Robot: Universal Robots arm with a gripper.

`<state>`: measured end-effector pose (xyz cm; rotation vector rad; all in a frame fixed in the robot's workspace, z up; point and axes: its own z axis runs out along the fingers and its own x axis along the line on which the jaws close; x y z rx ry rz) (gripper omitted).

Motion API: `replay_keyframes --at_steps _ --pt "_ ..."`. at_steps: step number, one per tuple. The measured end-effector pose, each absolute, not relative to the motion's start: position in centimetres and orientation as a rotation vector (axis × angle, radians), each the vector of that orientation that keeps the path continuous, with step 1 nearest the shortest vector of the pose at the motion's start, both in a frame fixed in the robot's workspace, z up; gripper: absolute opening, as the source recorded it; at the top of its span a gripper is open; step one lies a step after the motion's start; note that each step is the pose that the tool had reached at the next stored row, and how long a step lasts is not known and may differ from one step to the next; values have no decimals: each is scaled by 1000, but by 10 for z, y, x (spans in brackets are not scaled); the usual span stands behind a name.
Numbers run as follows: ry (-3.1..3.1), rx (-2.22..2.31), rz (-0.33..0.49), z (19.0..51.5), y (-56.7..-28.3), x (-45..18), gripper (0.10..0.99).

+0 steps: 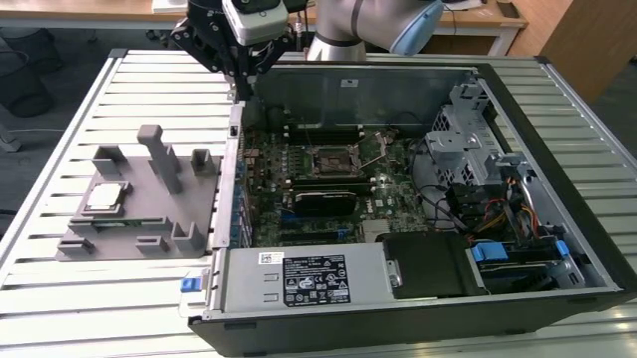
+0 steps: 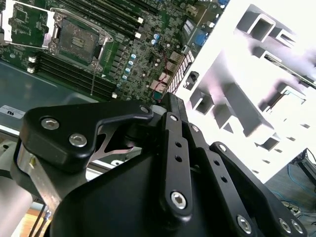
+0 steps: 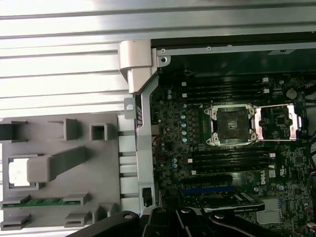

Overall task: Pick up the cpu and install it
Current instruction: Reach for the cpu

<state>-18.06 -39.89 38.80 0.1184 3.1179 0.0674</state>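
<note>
The cpu (image 1: 104,198), a small silvery square chip, lies flat in a pocket of the grey fixture block (image 1: 149,224) on the exterior view's left; in the first wrist view the cpu (image 3: 19,174) sits beside a grey post. My gripper (image 1: 242,91) hangs shut and holds nothing, above the far corner of the computer case's wall, well apart from the cpu. The motherboard socket (image 1: 333,159) lies inside the case with its metal frame swung open, and the same socket (image 3: 232,125) appears in both wrist views (image 2: 79,37).
The open computer case (image 1: 557,97) lies on a slatted metal table (image 1: 60,298). Tall grey posts (image 1: 151,153) rise from the fixture near the cpu. A memory stick (image 3: 44,201) sits in the fixture. A drive cage (image 1: 468,142) and cables crowd the case's right side.
</note>
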Motion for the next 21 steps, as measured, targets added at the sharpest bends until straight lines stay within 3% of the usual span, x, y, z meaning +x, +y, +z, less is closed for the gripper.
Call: replay_keyframes --at_steps 21 --pt "3119 118 67 386 -399 -192 106"
